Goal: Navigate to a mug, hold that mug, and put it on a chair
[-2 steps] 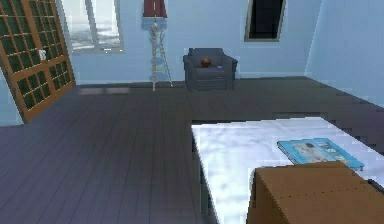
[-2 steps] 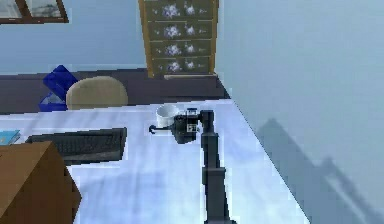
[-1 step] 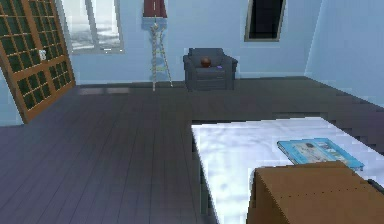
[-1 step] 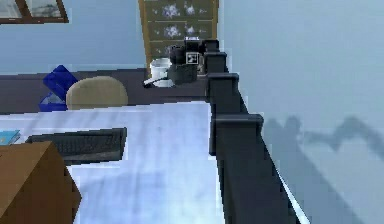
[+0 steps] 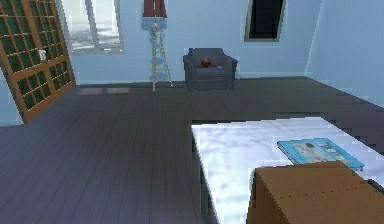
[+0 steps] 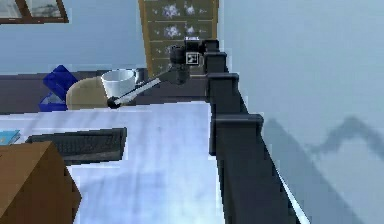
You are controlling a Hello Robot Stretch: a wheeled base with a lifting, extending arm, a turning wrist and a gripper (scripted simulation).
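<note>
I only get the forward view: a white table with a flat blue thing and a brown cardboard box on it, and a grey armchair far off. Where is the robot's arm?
Observer: In the arm side view the dark square arm stretches out along the edge of the white table.
Operator: Is a mug anywhere near it?
Observer: Yes, a white mug shows right at the fingertips of the gripper; I cannot tell whether it is held.
Operator: Anything else on that table?
Observer: A flat black keyboard lies on it.
</note>
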